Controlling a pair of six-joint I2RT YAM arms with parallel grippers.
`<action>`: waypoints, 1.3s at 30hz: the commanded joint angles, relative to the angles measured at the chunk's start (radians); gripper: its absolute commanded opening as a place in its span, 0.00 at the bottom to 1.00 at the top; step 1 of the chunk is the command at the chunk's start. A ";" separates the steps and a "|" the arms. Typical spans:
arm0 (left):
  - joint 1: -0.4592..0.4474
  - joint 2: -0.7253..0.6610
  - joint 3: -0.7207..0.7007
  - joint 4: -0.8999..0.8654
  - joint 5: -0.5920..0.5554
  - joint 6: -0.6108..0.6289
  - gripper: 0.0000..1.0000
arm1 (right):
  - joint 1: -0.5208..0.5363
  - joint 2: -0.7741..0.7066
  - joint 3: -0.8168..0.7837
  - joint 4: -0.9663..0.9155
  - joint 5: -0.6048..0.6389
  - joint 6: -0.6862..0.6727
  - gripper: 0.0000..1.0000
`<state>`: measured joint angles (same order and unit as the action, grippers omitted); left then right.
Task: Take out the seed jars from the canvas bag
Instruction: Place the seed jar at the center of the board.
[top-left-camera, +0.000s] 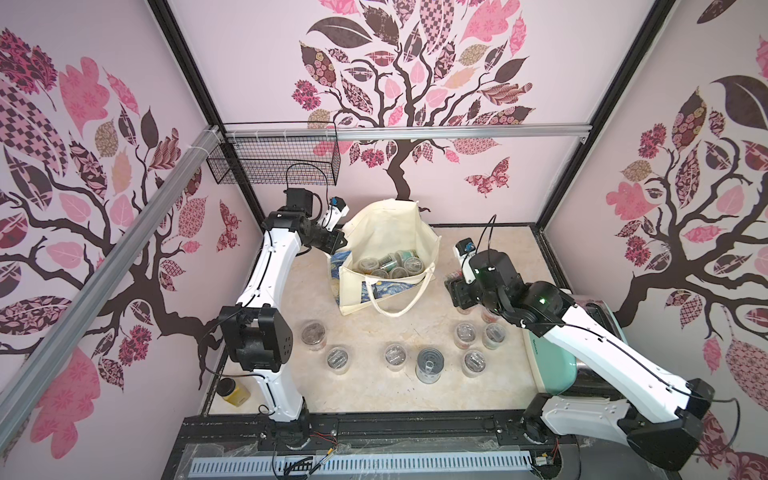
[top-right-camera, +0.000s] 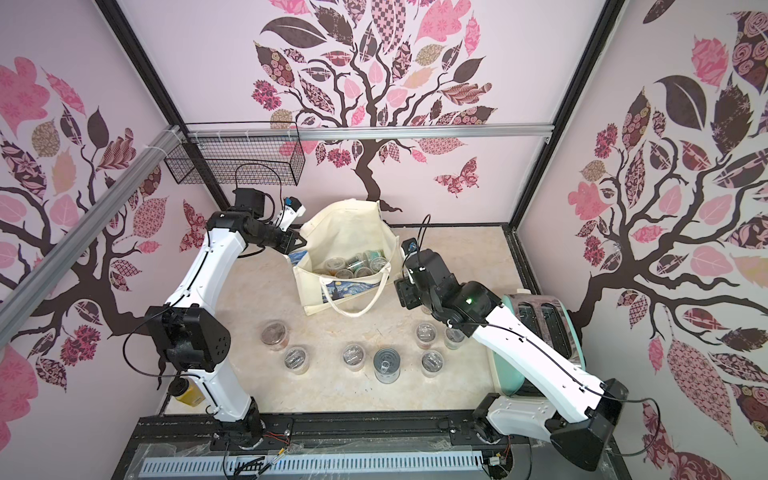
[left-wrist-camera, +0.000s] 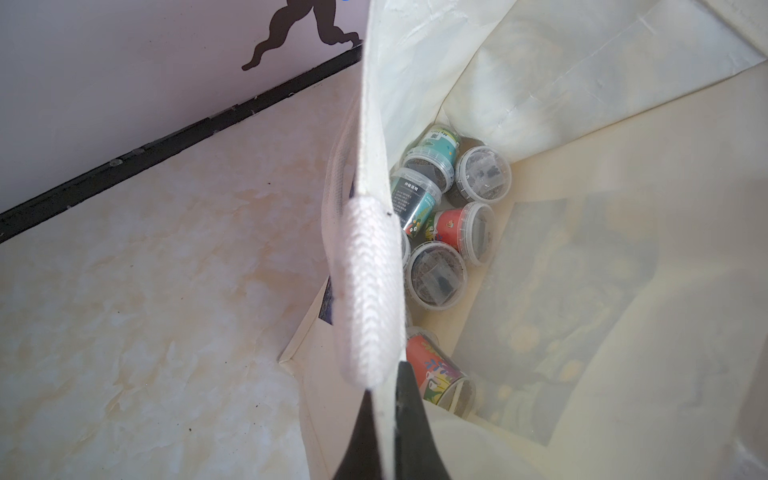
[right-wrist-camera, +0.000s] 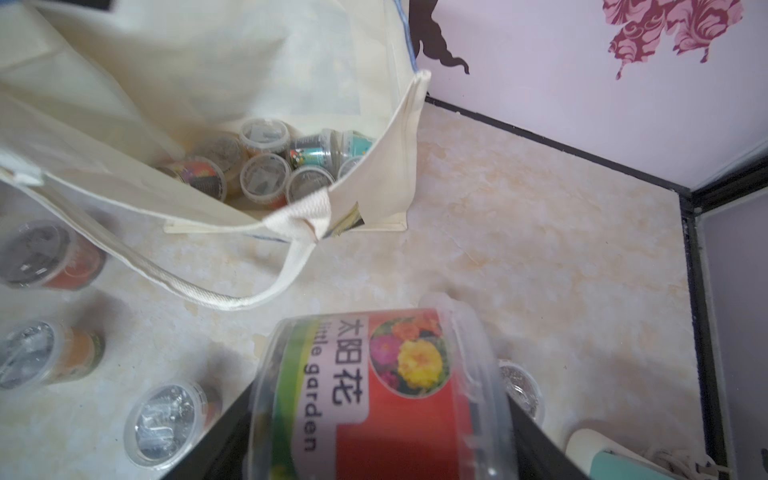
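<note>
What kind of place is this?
Probably a robot test booth: two robot arms mounted at the front, a metal frame holding tree-print walls, and a small tabletop with seed jars and a canvas bag.

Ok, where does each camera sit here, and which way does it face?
Both top views: high over the front edge, looking down and back; left arm and right arm whole, canvas bag in the middle.
Left wrist: at the bag's rim, looking down inside at seed jars; left gripper shut on the bag's edge.
Right wrist: beside the bag, looking over the table toward it; right gripper shut on a red-labelled seed jar.
Shared: both wrist views show the bagged seed jars.
</note>
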<state>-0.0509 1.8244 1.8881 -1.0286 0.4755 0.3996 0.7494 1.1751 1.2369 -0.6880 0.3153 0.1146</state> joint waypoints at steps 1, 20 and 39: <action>0.000 0.020 0.017 -0.005 -0.002 -0.004 0.00 | 0.000 -0.003 -0.082 0.038 -0.053 -0.071 0.69; 0.006 0.003 0.003 -0.012 0.019 0.026 0.00 | 0.122 0.309 -0.254 0.431 0.221 -0.445 0.68; 0.010 -0.006 0.017 -0.033 0.054 0.028 0.00 | 0.123 0.670 -0.131 0.292 0.499 -0.291 0.70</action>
<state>-0.0441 1.8244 1.8908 -1.0500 0.5140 0.4225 0.8757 1.7943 1.0584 -0.3248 0.7261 -0.2272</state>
